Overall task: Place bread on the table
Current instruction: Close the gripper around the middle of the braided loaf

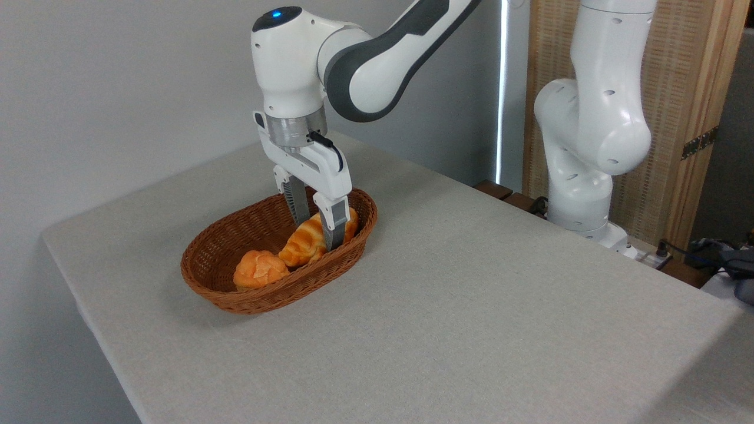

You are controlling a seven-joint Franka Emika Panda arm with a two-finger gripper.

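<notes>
The bread (301, 246), a braided golden loaf, lies tilted in the right half of the brown wicker basket (207, 250), with its upper end near the basket's right end. My gripper (317, 235) reaches down into the basket and is open, one finger behind the loaf and one in front of it, straddling its middle. The far fingertip is hidden behind the loaf. I cannot tell whether the pads touch the crust. The table (471, 294) with a grey-beige cloth top carries the basket at its left side.
A small round orange bun (260, 268) sits in the basket just left of the loaf. The white arm's base (580, 176) stands at the table's far right edge, with cables and a dark object beside it. A grey wall lies behind.
</notes>
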